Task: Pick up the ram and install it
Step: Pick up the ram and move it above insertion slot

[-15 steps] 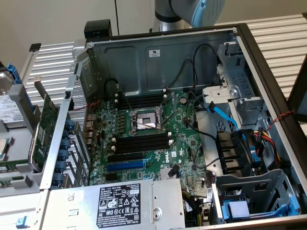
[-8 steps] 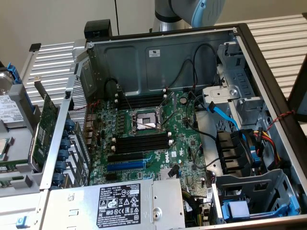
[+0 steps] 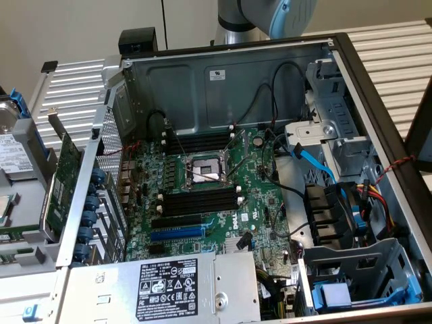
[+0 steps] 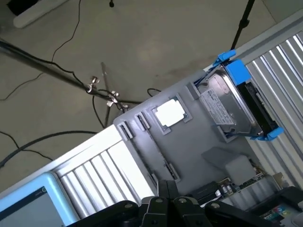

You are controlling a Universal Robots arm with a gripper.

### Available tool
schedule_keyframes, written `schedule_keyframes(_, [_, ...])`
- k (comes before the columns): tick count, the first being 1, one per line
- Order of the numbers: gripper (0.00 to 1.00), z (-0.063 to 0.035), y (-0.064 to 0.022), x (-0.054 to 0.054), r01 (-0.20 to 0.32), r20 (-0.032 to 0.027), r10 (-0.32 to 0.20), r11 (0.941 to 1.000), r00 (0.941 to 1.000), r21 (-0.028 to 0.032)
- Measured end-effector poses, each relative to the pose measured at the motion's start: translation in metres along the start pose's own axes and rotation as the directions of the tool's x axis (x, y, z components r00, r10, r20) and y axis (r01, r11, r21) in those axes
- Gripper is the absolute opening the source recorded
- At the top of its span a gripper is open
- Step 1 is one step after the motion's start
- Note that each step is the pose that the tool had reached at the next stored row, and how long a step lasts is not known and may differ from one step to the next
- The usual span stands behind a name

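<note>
The ram stands in the slots of the grey tray. My gripper (image 4: 166, 190) hangs over a grey parts tray (image 4: 189, 142) beside the computer case, and its black body lies along the wrist view's edge. A white square chip (image 4: 169, 112) sits in a recess of that tray. In the exterior view, the arm (image 3: 270, 13) reaches in above the back wall of the open case (image 3: 223, 74). On the motherboard (image 3: 256, 209), long black memory slots with white end clips lie on both sides of the processor socket (image 3: 202, 172): one bank behind it (image 3: 199, 143), one in front (image 3: 199, 200).
A hard drive in a blue bracket (image 4: 232, 106) rests on the tray. A wide green expansion card with a metal bracket (image 3: 64, 175) stands outside the case on the exterior view's left. The power supply (image 3: 169, 287) fills the front, with drive cages and cables (image 3: 337, 209) at the right.
</note>
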State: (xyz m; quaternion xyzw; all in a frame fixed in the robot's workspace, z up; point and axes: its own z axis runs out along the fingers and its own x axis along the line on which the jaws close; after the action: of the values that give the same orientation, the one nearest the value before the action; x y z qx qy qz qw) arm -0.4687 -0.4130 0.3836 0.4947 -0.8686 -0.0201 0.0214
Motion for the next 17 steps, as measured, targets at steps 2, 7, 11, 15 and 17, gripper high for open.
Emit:
schedule_keyframes(2, [0.11, 0.0002, 0.0, 0.0001, 0.037, -0.0019, -0.037, 0.9993, 0.9993, 0.0007])
schedule_keyframes(7, [0.11, 0.0001, 0.0001, 0.0, 0.128, -0.0072, -0.128, 0.9918, 0.9918, 0.0018])
schedule_keyframes(11, [0.11, 0.0002, 0.0001, 0.0, 0.199, -0.0114, -0.199, 0.98, 0.98, 0.0024])
schedule_keyframes(15, [0.11, 0.0009, 0.0, 0.0, 0.266, -0.0155, -0.266, 0.9639, 0.9638, 0.0028])
schedule_keyframes(17, [0.11, 0.0017, 0.0, 0.0, 0.289, -0.0162, -0.289, 0.9572, 0.9572, 0.0069])
